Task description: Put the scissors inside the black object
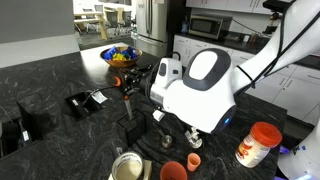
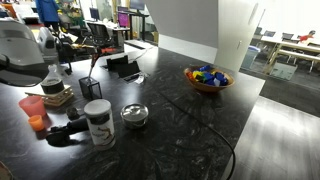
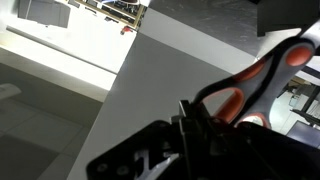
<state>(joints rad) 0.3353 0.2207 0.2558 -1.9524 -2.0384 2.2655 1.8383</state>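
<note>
Over dark marbled counter (image 2: 200, 130), end effector (image 3: 205, 118) clamps the scissors (image 3: 262, 75).

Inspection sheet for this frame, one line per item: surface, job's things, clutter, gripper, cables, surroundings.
Surface: dark marbled countertop, crowded at the arm's end.
Job's things: the scissors are held, orange-red handles showing in the wrist view; the black object stands on the counter.
Clutter: bowl of coloured pieces, white jar, metal tin, orange-red cups, flat black item with white label.
Grippers: gripper, jaws apparently closed on the scissors.
Cables: thin dark cable seems to cross the counter.
Surroundings: kitchen cabinets, microwave.
</note>
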